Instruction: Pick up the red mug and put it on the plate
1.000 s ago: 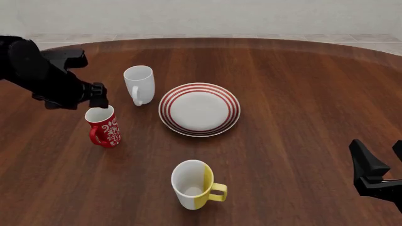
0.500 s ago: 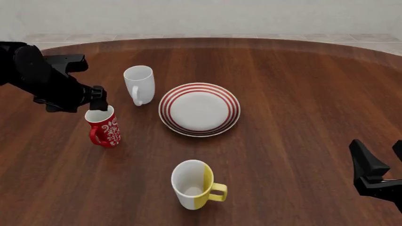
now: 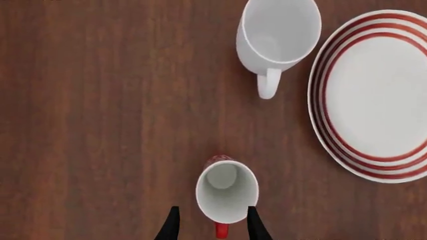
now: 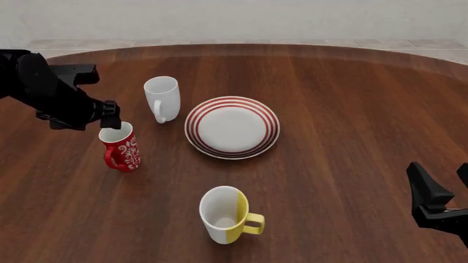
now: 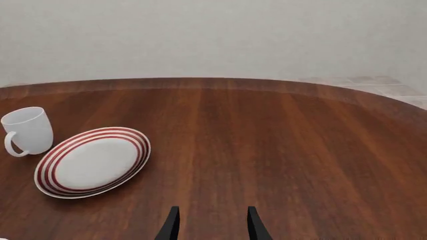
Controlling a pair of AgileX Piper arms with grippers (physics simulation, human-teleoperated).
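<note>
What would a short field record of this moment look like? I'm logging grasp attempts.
red mug: upright on the table, left of the plate
left gripper: open, fingers either side of the red mug's rim
right gripper: open, holding nothing, away from the mugs
plate: bare
white mug: upright, between red mug and plate, farther back
white-and-yellow mug: upright, nearest the camera

Glossy wood table [image 4: 343,109]; glazed ceramic plate [image 4: 232,127].

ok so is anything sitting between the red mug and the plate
No. In the front view only bare table lies between the red mug and the plate; the white mug stands farther back, off that line.
</note>
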